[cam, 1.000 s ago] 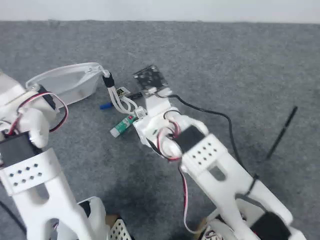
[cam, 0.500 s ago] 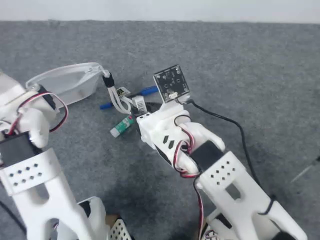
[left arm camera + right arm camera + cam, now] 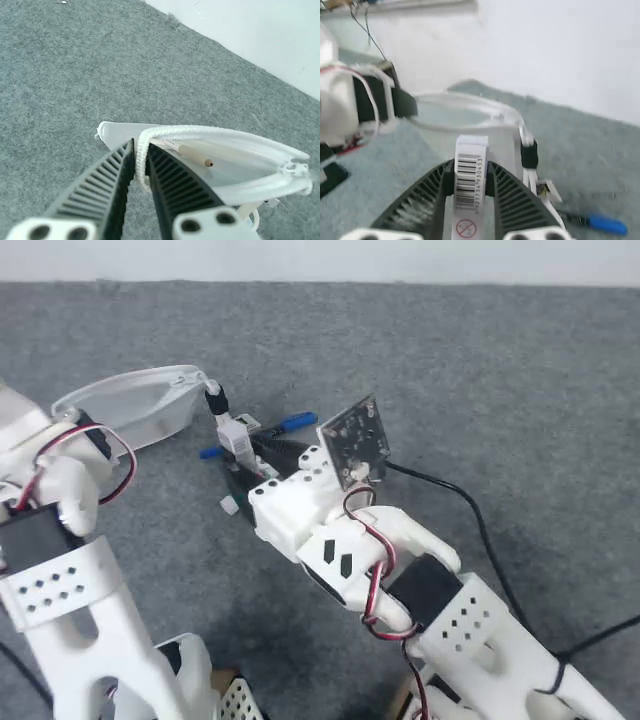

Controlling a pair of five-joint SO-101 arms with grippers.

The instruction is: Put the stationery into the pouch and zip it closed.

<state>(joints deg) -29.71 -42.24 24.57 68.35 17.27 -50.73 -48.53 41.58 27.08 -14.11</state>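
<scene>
A translucent white pouch (image 3: 135, 405) hangs open above the grey carpet, held at its rim by my left gripper (image 3: 140, 146), which is shut on it. Inside the pouch (image 3: 225, 160) lies a beige stick (image 3: 192, 155). My right gripper (image 3: 470, 167) is shut on a white block with a barcode label (image 3: 468, 187), just in front of the pouch mouth (image 3: 465, 117). In the high view that block (image 3: 236, 436) sits by the pouch's strap clasp (image 3: 215, 398). A blue pen (image 3: 292, 423) lies on the carpet behind the right gripper (image 3: 240, 445).
A small white end of a green tube (image 3: 229, 505) peeks out beside the right arm on the carpet. The left arm's body (image 3: 350, 105) stands close beside the pouch. A black cable (image 3: 470, 505) trails from the right wrist camera. A pale wall edges the far carpet.
The right arm has lifted the white block off the carpet and carried it left to the pouch mouth, wrist turning. The green tube is now mostly covered. The left arm kept still.
</scene>
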